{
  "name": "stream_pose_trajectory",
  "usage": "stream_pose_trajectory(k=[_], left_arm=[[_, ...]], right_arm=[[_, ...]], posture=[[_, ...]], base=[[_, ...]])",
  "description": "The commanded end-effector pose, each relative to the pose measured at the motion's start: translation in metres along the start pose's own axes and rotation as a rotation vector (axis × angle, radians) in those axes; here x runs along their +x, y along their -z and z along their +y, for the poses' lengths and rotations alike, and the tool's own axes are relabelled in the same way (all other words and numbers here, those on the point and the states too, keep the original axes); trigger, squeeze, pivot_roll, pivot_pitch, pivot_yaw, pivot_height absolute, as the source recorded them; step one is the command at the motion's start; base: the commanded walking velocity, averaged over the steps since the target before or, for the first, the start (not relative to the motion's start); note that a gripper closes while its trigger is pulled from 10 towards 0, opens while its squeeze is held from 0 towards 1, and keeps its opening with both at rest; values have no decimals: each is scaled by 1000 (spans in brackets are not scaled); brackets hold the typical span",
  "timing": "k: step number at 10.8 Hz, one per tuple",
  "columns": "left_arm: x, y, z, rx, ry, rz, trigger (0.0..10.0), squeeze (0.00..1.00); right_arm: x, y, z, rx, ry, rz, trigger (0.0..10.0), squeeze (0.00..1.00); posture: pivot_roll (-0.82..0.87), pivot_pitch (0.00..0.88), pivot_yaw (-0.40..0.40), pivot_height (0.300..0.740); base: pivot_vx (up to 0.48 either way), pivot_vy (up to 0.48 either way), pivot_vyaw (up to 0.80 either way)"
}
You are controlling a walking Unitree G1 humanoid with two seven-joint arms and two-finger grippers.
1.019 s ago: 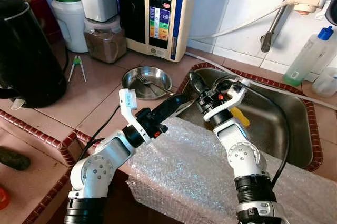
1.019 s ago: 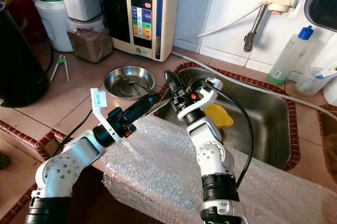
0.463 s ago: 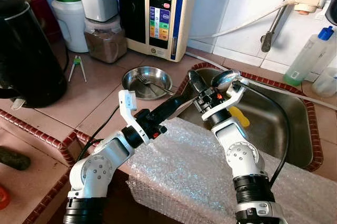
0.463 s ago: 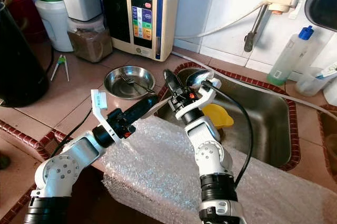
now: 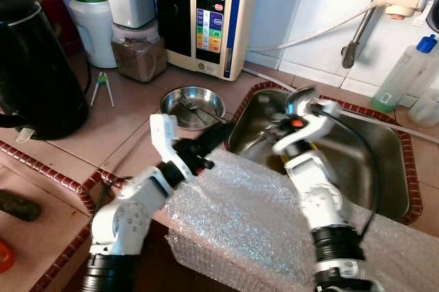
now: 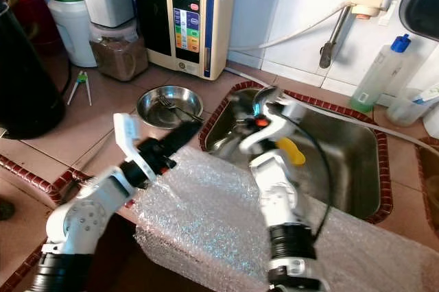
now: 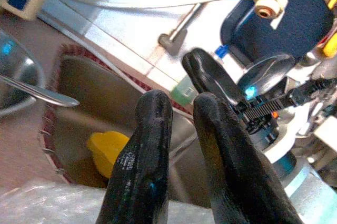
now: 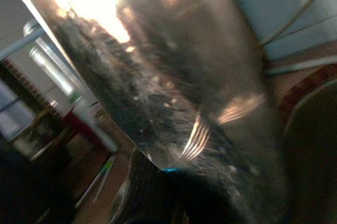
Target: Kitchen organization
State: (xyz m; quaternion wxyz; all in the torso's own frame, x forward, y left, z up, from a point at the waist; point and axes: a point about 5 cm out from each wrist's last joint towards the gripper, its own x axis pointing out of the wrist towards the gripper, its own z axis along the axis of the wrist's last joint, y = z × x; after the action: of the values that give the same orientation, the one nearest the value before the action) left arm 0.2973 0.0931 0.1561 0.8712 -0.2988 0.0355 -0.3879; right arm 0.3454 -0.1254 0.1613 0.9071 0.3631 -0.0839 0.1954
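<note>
right hand [image 5: 291, 117] pinching ladle [image 5: 300, 100] over sink [image 5: 384, 162] | left hand [image 5: 209, 142] fingers slightly apart

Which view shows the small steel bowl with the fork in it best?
The left eye view: the steel bowl sits whole on the counter beside the sink, the fork lying in it. The right eye view shows the same. The left wrist view catches its rim and a utensil handle; the right wrist view is blurred.

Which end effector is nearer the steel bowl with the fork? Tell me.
The left. The left end effector reaches just beside the steel bowl, at its sink-side rim. The right end effector is farther off, raised over the sink and holding a spoon.
</note>
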Motion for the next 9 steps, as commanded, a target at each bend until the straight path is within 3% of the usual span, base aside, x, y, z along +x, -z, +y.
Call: stream_pose_trajectory(k=[1, 3, 4, 7, 9], left_arm=[[4, 1, -1, 49, -4, 15, 10000, 1000], [-1, 13, 1, 183, 25, 110, 10000, 1000], [-3, 15, 1, 207, 39, 137, 10000, 1000], [-10, 30, 2, 333, 98, 262, 10000, 1000], [-13, 35, 1, 378, 141, 308, 10000, 1000]], right_arm=[[5, -10, -1, -64, 21, -20, 0, 0], [-1, -31, -24, -245, 103, -20, 0, 0], [-6, -39, -35, -290, 133, -22, 0, 0], [-36, -52, -84, -626, 318, 129, 0, 0], [-60, -49, -111, -682, 412, 209, 0, 0]], posture=[[93, 0, -29, 740], [92, 0, -30, 740], [92, 0, -31, 740], [92, 0, -28, 740], [93, 0, -27, 740]], base=[[0, 0, 0], [0, 0, 0], [0, 0, 0], [0, 0, 0], [0, 0, 0]])
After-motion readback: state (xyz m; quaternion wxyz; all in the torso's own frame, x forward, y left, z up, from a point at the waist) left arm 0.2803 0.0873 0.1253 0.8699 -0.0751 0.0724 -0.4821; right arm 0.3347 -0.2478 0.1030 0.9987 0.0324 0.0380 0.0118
